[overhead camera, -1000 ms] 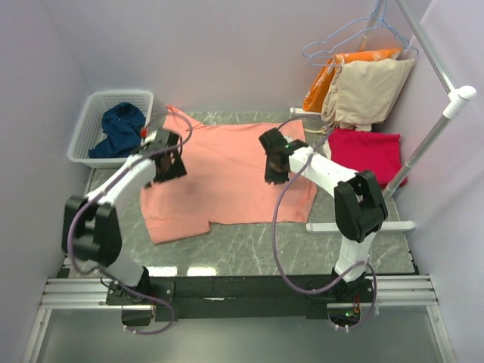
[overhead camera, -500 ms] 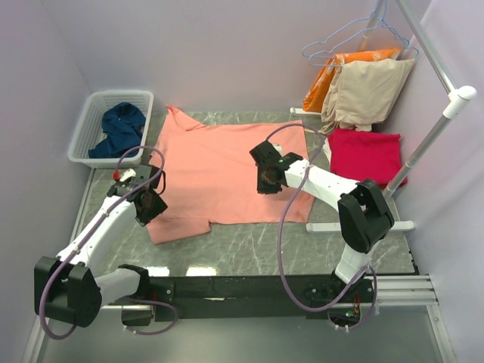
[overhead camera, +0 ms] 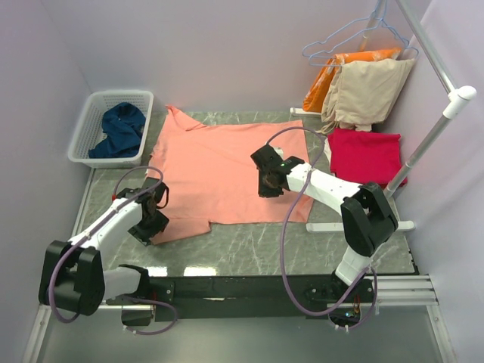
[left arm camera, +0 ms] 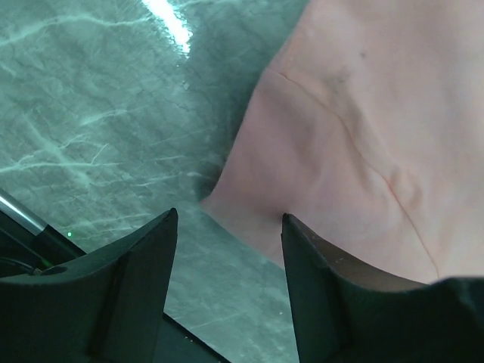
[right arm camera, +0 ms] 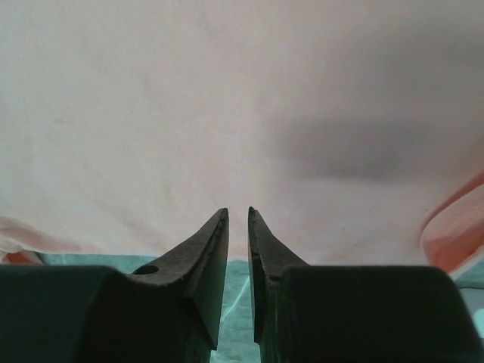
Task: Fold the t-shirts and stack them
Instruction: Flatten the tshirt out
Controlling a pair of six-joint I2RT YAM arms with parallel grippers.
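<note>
1. Top view: the salmon-pink t-shirt (overhead camera: 227,162) lies spread flat mid-frame on the table (overhead camera: 249,243). The crimson-red one (overhead camera: 368,155) lies at right, and the navy-blue one (overhead camera: 121,128) is crumpled in the basket (overhead camera: 80,141) at upper left. The cloth looks thin and limp, likely to sag, so hems and corners seem the best holds.
2. Left wrist view: the left gripper (left arm camera: 228,221) has its fingers apart and empty over a shirt corner. The hem runs off the frame.
3. Right wrist view: the right gripper (right arm camera: 238,215) has its fingers nearly meeting. They pinch no cloth.
</note>
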